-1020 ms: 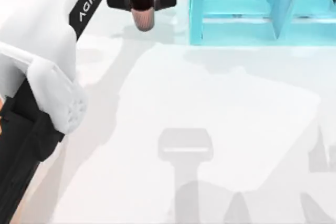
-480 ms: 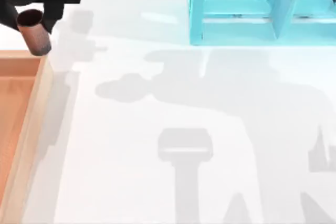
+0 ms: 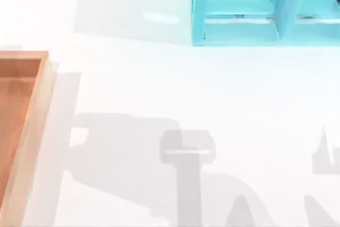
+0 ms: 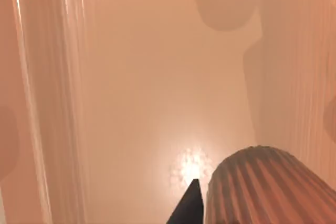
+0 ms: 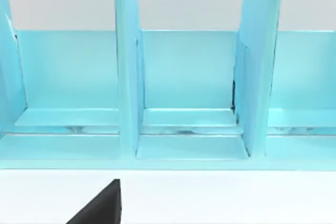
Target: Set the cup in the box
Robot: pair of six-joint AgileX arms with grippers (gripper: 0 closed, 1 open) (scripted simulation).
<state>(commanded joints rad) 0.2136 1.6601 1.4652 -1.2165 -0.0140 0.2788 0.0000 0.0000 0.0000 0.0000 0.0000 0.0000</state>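
The reddish-brown ribbed cup [image 4: 262,182] fills the near corner of the left wrist view, hanging over the orange-brown floor of the box [image 4: 147,87]. My left gripper [image 4: 247,208] is shut on the cup, with one black fingertip [image 4: 190,205] against its side and the other hidden behind it. In the top view the box [image 3: 33,131] lies at the table's left edge, showing its pale thick rim. A dark piece of my right gripper [image 5: 100,208] sits low in the right wrist view, facing the turquoise shelf.
A turquoise shelf-like frame [image 3: 255,9] with upright dividers [image 5: 126,66] stands at the back right of the white table [image 3: 186,89]. Arm shadows fall across the table's front half.
My left arm carried the cup leftward from beside the turquoise frame, past the box's rim and out of the top view. The cup now hangs over the box floor.
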